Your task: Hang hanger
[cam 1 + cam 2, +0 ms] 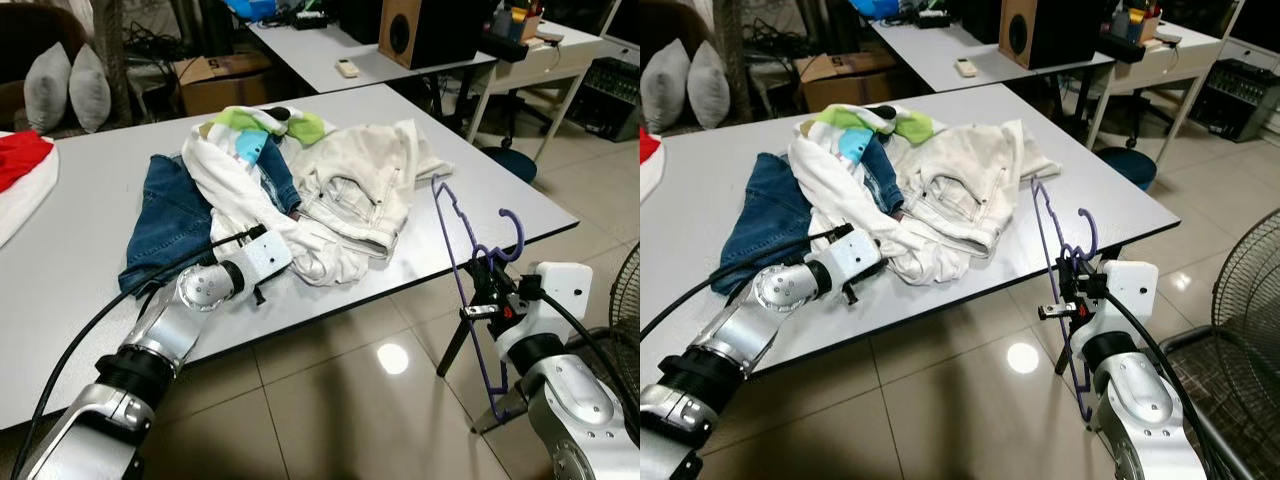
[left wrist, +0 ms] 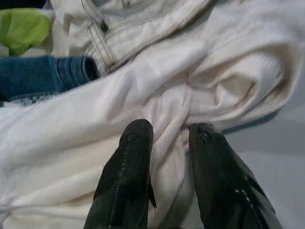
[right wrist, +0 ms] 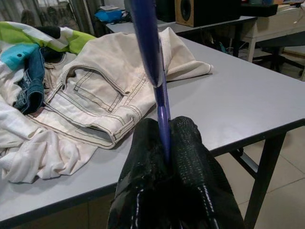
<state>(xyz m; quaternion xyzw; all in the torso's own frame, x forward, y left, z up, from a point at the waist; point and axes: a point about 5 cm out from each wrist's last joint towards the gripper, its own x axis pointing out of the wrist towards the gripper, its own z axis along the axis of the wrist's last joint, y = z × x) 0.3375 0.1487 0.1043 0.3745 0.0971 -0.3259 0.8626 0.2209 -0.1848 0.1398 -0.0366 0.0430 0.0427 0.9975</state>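
1. Purple plastic hanger [image 1: 470,270] is pinched upright in the right hand [image 1: 1065,300], fingers closed tight on its thin bar; the hook rises above the hand and the frame hangs off the desk edge over the floor. Likely held clear so a garment can be fed onto it.
2. Left hand [image 2: 164,143] reaches into the clothes heap, its fingers narrowly apart with a fold of white garment [image 2: 157,86] bunched between them; whether the fold is truly gripped, I cannot tell.
3. Beyond the left hand lie cream jeans [image 1: 355,185], blue denim [image 1: 165,220] and a green-patterned piece [image 1: 265,125], all tangled.
4. Grey desk [image 1: 80,260], matte, on black legs; glossy tiled floor [image 1: 350,410] below.
5. Room: second desk with a speaker [image 1: 410,30] behind, cushions [image 1: 65,85] on the far side of the left hand, a fan [image 1: 1235,290] beside the right hand.
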